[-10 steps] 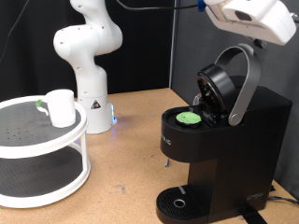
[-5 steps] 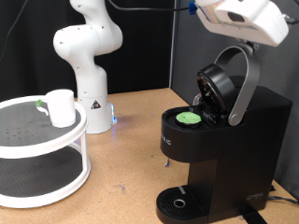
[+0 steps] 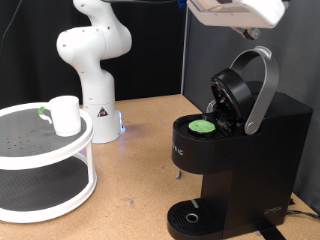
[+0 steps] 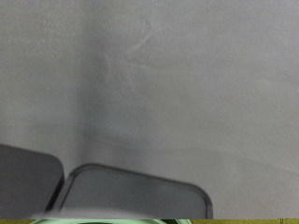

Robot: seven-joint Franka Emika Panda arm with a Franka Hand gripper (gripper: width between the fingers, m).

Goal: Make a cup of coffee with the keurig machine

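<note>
Legible text — almost none. The keurig machine (image 3: 240, 150) carries a short horizontal line of pale lettering on the front of its brew head, below the green-topped pod (image 3: 203, 127), but it is too small and blurred to read in full. Wrist view — no text, labels or numbers.

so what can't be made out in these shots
- Gripper: in the exterior view only part of the white hand shows, cut by the top edge; fingers unseen, so open or shut is unknown.
- Wrist view: mostly blurred grey; only dark shapes at one edge, unidentifiable.
- Cup: inside hidden by its wall.
- Keurig machine: cut off at the exterior view's bottom edge.
</note>
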